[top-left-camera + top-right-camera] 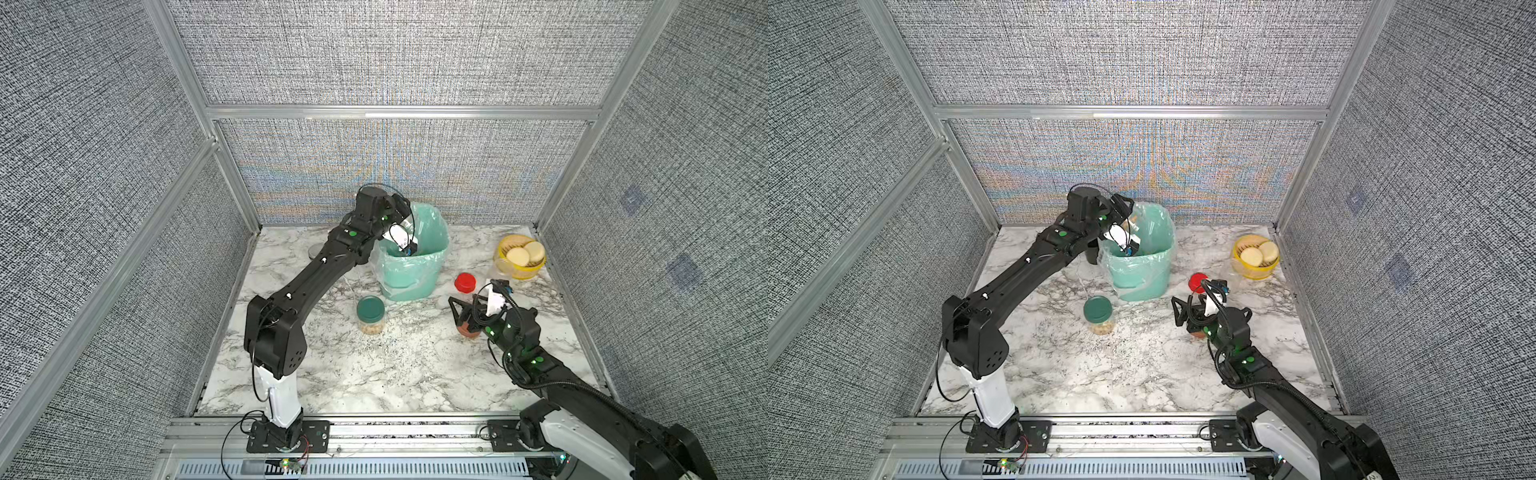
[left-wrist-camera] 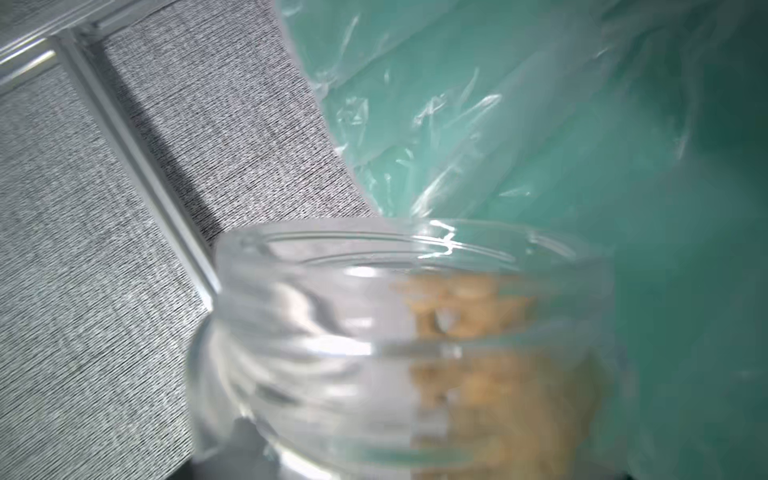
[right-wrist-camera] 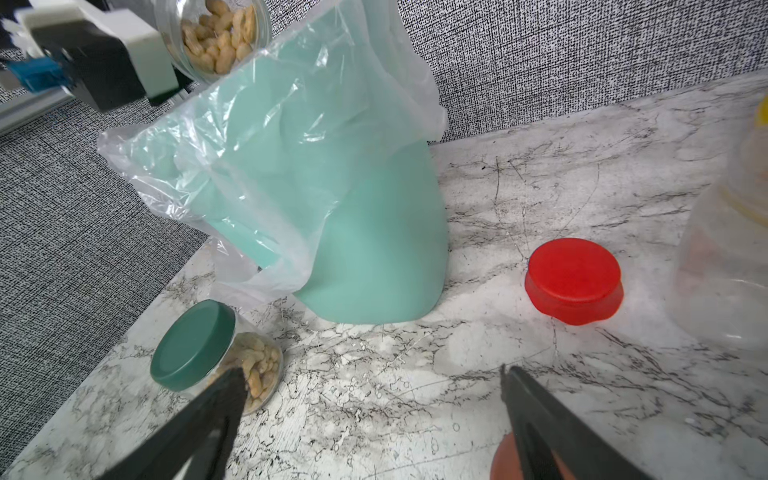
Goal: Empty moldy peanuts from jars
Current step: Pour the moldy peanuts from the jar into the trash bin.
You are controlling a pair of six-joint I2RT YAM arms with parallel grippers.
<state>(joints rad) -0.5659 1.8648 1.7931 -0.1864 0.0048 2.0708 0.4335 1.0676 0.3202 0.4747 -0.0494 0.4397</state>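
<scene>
My left gripper [image 1: 404, 227] is shut on an open clear jar [image 2: 374, 332] and holds it tilted over the rim of the mint-green bin [image 1: 415, 270]. Tan moldy peanuts [image 2: 478, 316] lie inside it, toward its mouth; the right wrist view shows them too [image 3: 220, 33]. A red lid [image 1: 465, 282] lies on the marble beside the bin. A green-lidded jar [image 1: 370, 313] of peanuts stands in front of the bin. My right gripper [image 3: 372, 374] is open, low over the terracotta-lidded jar [image 3: 505, 461], which the arm mostly hides in both top views.
A clear plastic liner [image 3: 232, 137] drapes over the bin's rim. A yellow container of cream discs [image 1: 521, 255] stands at the back right. A black mug [image 1: 1091, 254] and a silver tin [image 1: 318, 250] sit behind the left arm. Grey panels wall in the table.
</scene>
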